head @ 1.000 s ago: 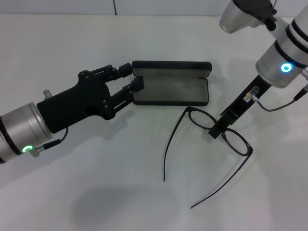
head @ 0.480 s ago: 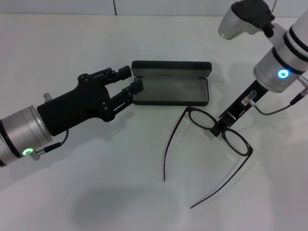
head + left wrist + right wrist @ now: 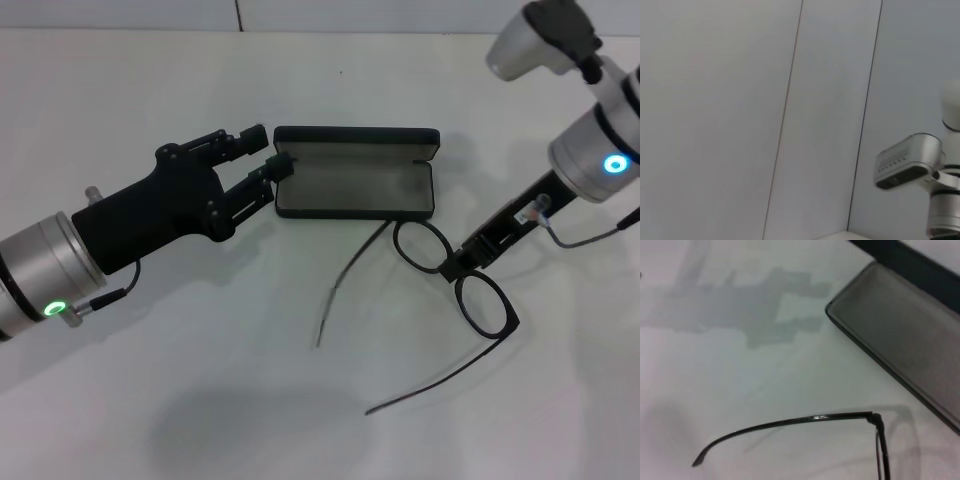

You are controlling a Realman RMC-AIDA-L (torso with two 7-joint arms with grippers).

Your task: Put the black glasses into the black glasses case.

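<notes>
The right gripper point(image 3: 452, 267) was closed on the bridge of the black glasses point(image 3: 455, 280) — temples spread, lying just in front of the open black glasses case point(image 3: 355, 186). The left gripper point(image 3: 268, 153) hovered part open near the case's left end, well above the white table point(image 3: 200, 400).

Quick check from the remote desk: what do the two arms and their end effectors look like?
Both arms are silver-grey cylinders with black end effectors. The left end effector has a bulky black linkage body, a green ring light and a thin cable; the right end effector is slim and black, below a blue ring light and grey cable.
</notes>
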